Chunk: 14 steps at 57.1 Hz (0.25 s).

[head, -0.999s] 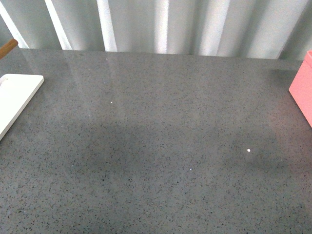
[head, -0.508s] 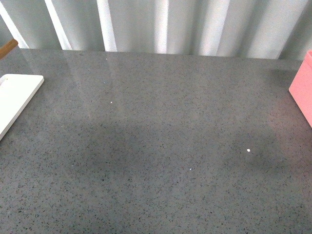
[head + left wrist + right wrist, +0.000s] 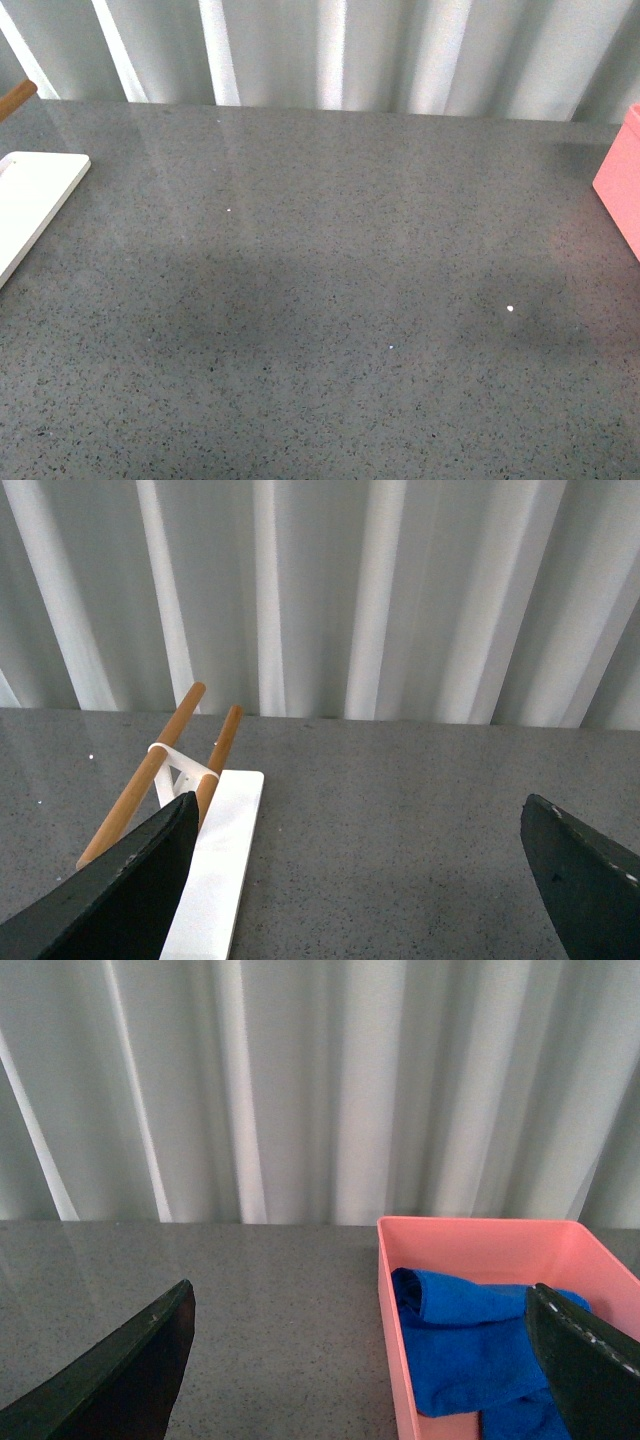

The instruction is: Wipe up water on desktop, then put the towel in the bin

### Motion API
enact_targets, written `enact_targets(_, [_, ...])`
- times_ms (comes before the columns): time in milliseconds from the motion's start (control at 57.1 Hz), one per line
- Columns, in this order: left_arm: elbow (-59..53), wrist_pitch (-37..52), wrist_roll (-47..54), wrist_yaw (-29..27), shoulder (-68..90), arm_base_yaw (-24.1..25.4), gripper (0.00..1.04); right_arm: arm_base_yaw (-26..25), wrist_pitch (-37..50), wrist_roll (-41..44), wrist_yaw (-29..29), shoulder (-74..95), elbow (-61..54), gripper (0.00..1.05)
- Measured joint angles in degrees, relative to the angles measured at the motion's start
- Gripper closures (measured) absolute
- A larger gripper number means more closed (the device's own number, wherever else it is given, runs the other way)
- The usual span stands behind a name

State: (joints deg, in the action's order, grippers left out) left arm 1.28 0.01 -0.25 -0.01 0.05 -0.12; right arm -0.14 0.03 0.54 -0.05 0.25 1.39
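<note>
Both claws stand wide open and hold nothing. Seen from the left wrist, the left claw (image 3: 355, 880) has its dark fingers spread far apart over bare tabletop (image 3: 400, 810), with a white board (image 3: 222, 870) and its two wooden rods (image 3: 140, 780) just beside one finger. Seen from the right wrist, the right claw (image 3: 360, 1370) is spread just as wide, one finger over the grey surface and the other in front of the pink bin (image 3: 470, 1235).

The towel (image 3: 465, 1345) lies bunched inside the pink bin, against its near wall, apart from both fingers of the right claw and below their level as far as this view tells. From the bin, the right claw sits on the side facing the robot, and the left claw is well apart from the bin, over by the white board.

In the front view the speckled grey tabletop (image 3: 320, 300) shows no clear puddle; a few bright specks may be droplets or mere glints, which cannot be told. Neither arm appears there.

The task looks essentially finished. The likely trouble from here is the right claw drifting low toward the bin: an open finger could catch a towel fold and drag it out, or knock the light bin along the tabletop. A streak of water missed on this glossy surface is the other risk.
</note>
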Motion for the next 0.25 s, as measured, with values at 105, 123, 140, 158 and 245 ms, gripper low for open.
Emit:
enact_targets(105, [0.0, 0.0, 0.0, 0.0, 0.0, 0.0, 0.07, 0.0, 0.0, 0.0, 0.0, 0.0, 0.0, 0.07])
enact_targets(123, [0.0, 0.0, 0.0, 0.0, 0.0, 0.0, 0.07, 0.0, 0.0, 0.0, 0.0, 0.0, 0.0, 0.07])
enact_targets(140, [0.0, 0.0, 0.0, 0.0, 0.0, 0.0, 0.07, 0.0, 0.0, 0.0, 0.0, 0.0, 0.0, 0.07])
enact_targets(158, [0.0, 0.0, 0.0, 0.0, 0.0, 0.0, 0.07, 0.0, 0.0, 0.0, 0.0, 0.0, 0.0, 0.07])
enact_targets(245, [0.0, 0.0, 0.0, 0.0, 0.0, 0.0, 0.07, 0.0, 0.0, 0.0, 0.0, 0.0, 0.0, 0.07])
